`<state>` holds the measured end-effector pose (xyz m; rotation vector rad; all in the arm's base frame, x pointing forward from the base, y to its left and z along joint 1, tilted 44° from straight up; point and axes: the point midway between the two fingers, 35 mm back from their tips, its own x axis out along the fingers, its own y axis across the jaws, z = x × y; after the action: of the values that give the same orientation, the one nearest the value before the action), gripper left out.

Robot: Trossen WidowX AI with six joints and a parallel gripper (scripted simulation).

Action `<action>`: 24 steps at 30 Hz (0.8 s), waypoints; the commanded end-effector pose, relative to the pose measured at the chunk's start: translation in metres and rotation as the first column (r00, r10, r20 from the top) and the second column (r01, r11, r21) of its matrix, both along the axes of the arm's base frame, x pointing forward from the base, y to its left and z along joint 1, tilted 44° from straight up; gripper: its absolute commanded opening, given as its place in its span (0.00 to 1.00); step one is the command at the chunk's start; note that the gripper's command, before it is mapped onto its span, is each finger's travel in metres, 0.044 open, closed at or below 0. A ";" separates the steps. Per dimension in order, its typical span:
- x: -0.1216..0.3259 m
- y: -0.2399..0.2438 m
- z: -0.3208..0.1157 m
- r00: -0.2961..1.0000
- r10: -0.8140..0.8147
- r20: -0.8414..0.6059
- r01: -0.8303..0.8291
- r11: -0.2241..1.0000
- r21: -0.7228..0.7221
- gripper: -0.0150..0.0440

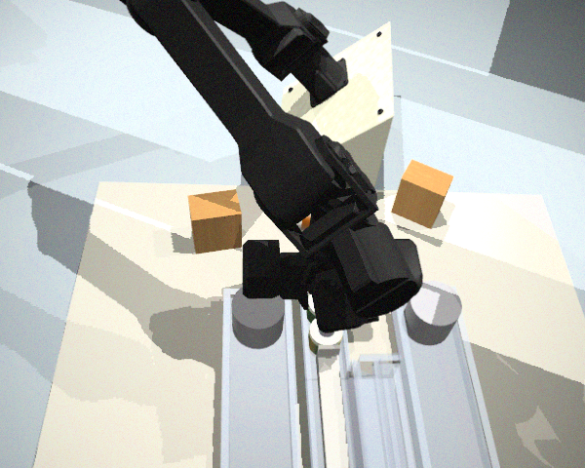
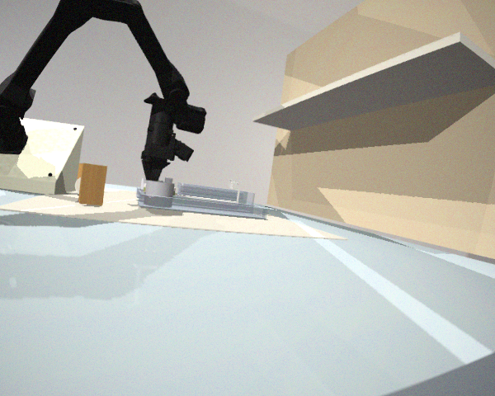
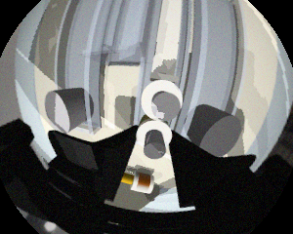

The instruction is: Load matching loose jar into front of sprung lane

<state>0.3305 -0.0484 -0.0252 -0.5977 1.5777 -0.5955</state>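
Observation:
My gripper (image 2: 153, 179) (image 3: 153, 131) is shut on a white-lidded jar (image 3: 160, 128) (image 1: 311, 303), held upright with a little green showing beneath its lid. The fingers hide most of it. It is at the front end of the sprung lane (image 1: 310, 398), close in front of the old jar (image 1: 326, 336) (image 3: 161, 86). The old jar has a white ring-like lid and some olive body showing. The pusher plate (image 1: 329, 349) is behind the old jar. Whether the jars touch, and whether the held jar's base is on the lane floor, cannot be told. The front stop is hidden.
Grey cylinders (image 1: 257, 322) (image 1: 432, 317) (image 3: 215, 131) stand in the outer lanes on both sides. A neighbouring lane has a clear plate (image 1: 378, 359). Two orange-brown blocks (image 1: 215, 231) (image 1: 419, 199) stand beyond the lane fronts. An orange-and-white jar (image 3: 143, 181) lies below the fingers in the wrist view.

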 end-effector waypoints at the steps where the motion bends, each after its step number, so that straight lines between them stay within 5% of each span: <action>1: 0.001 -0.001 0.001 1.000 0.005 0.007 -0.005 1.000 -0.006 0.25; 24: -0.003 -0.001 0.001 1.000 0.005 0.007 -0.005 1.000 -0.006 0.25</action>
<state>0.3265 -0.0484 -0.0250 -0.6004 1.5787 -0.5937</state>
